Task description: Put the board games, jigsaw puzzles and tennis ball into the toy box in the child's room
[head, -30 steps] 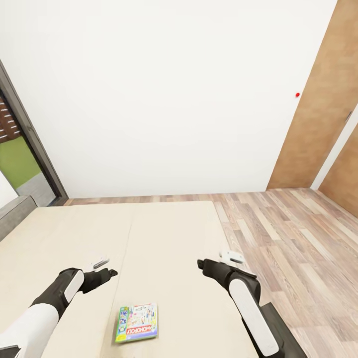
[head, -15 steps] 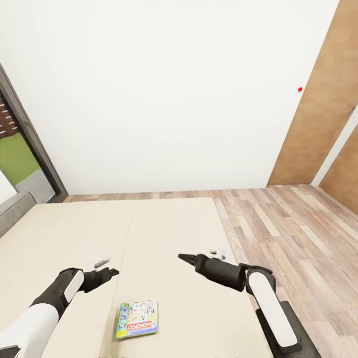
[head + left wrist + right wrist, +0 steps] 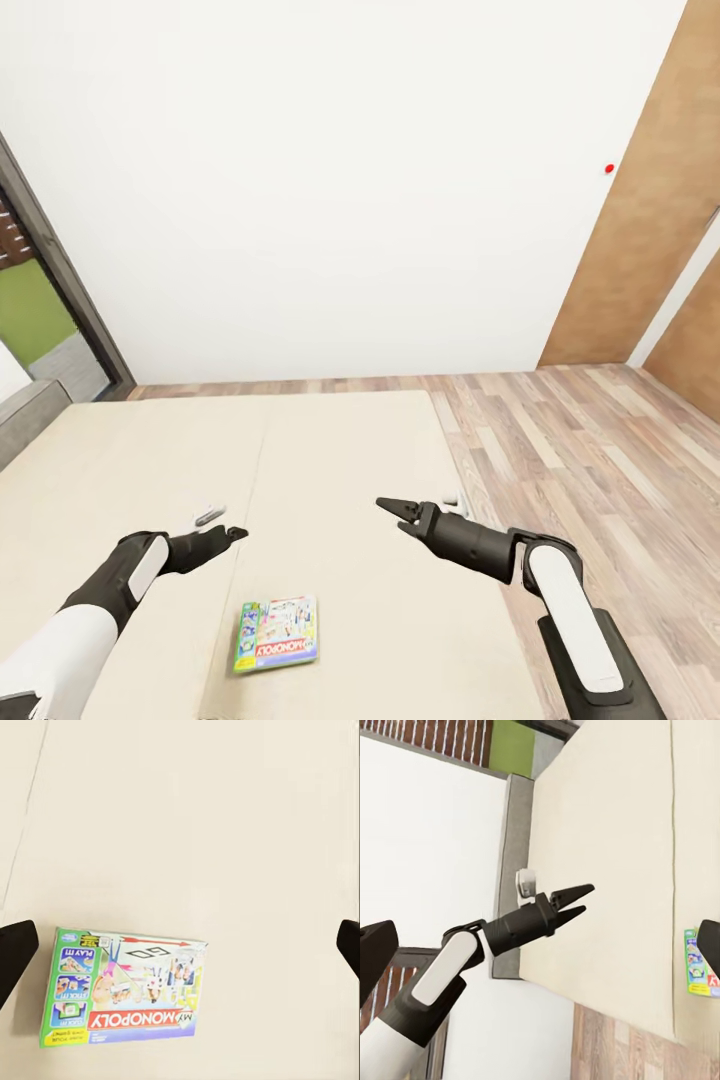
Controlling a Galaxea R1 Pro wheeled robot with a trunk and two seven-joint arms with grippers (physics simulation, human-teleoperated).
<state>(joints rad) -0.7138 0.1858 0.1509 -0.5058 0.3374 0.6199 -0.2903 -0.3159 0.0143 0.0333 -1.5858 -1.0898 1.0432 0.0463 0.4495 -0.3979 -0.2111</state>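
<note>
Left gripper (image 3: pixel 232 535) spread wide above beige-sheeted bed (image 3: pixel 330 470), colourful flat Monopoly board game box (image 3: pixel 276 634) just below; right gripper (image 3: pixel 392 511) likewise parted, empty, hovering alongside.

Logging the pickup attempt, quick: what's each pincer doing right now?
Left pincer: open, empty, above the bed near the Monopoly box.
Right pincer: open, empty.

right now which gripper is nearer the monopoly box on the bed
The left gripper. It hangs over the bed just beyond the Monopoly box, while the right gripper sits further off, toward the bed's floor-side edge.
</note>
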